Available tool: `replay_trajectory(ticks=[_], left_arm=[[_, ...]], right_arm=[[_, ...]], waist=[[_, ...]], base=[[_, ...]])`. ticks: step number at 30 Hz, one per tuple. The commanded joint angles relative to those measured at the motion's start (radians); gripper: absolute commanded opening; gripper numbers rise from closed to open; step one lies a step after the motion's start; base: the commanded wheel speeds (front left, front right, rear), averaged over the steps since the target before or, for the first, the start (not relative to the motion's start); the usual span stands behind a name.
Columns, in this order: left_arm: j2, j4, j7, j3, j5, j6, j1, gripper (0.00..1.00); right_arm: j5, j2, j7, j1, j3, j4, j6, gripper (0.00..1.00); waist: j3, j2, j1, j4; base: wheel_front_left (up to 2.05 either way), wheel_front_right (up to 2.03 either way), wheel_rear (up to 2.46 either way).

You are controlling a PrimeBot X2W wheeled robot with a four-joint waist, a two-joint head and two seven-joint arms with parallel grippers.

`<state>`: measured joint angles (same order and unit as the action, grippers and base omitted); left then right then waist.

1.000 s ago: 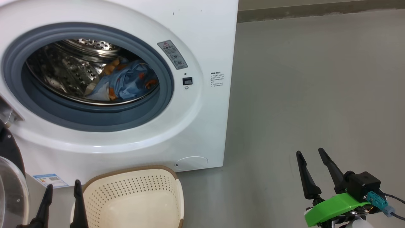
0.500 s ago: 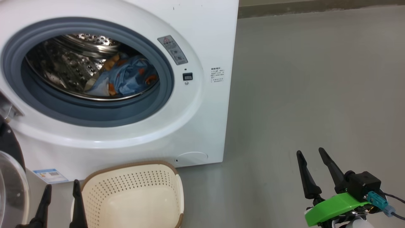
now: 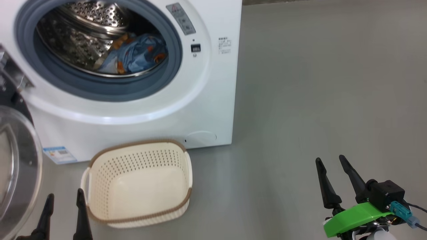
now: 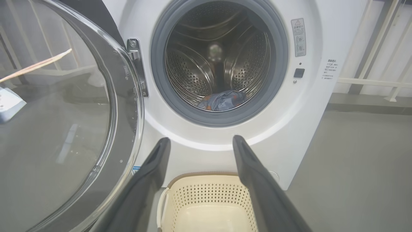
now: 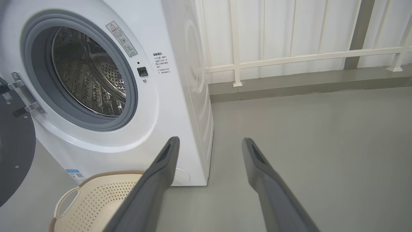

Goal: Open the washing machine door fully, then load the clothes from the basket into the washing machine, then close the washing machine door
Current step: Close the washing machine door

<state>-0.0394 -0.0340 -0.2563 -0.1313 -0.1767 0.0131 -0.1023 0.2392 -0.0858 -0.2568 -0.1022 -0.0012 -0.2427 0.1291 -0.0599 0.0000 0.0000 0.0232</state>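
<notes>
1. far left: the washing machine door (image 3: 15, 166) stands swung open on its hinge at the left edge of the opening, with its clear glass bowl bulging toward the room.
2. near left, just right of the door: the left gripper (image 3: 65, 200) points up, its two dark fingers spread apart and gripping nothing. the door's bowl lies just beside the left finger; whether they touch cannot be told.
3. right of those fingers: the basket (image 3: 136, 143) sits on the floor (image 3: 317, 83) close to the base of the washing machine (image 3: 206, 100), and its cream bottom shows in full. its near left corner is just beside the left gripper's right finger. in the left wrist view it lies low between the two fingers.
4. farther back, above the basket: the clothes (image 3: 136, 55) lie at the bottom of the steel drum (image 3: 76, 36), toward its right side, behind the blue-grey gasket (image 3: 110, 90). they are well apart from both grippers.
5. low on the machine's front: a blue label sticker (image 3: 59, 155) at the left and a round hatch (image 3: 201, 136) at the right.
6. near right: the right gripper (image 3: 330, 166) points up over the grey floor, fingers spread and empty, with a green part (image 3: 353, 218) at its base. it is well apart from the basket and the machine.
</notes>
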Motion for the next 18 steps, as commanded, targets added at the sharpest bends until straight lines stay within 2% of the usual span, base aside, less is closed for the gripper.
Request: replay_trajectory(ticks=[1,9,18], left_arm=[[-0.011,0.028,-0.006,-0.031,0.005,-0.008,0.044,1.0],[-0.011,0.037,-0.006,-0.029,0.005,-0.016,0.05,1.0],[-0.011,0.044,-0.006,-0.023,0.0,-0.012,0.04,1.0]], right_arm=[[-0.008,-0.002,-0.005,-0.018,0.021,0.024,0.002,1.0],[-0.008,-0.002,-0.005,-0.021,0.02,0.025,0.002,1.0],[-0.01,-0.004,-0.005,-0.019,0.021,0.023,0.002,1.0]], waist=[[-0.001,0.0,0.0,-0.001],[-0.003,0.0,0.0,-0.005],[0.006,0.0,0.0,-0.013]], base=[[-1.79,1.79,0.0],[-1.18,1.18,0.0],[-0.16,0.16,0.0]])
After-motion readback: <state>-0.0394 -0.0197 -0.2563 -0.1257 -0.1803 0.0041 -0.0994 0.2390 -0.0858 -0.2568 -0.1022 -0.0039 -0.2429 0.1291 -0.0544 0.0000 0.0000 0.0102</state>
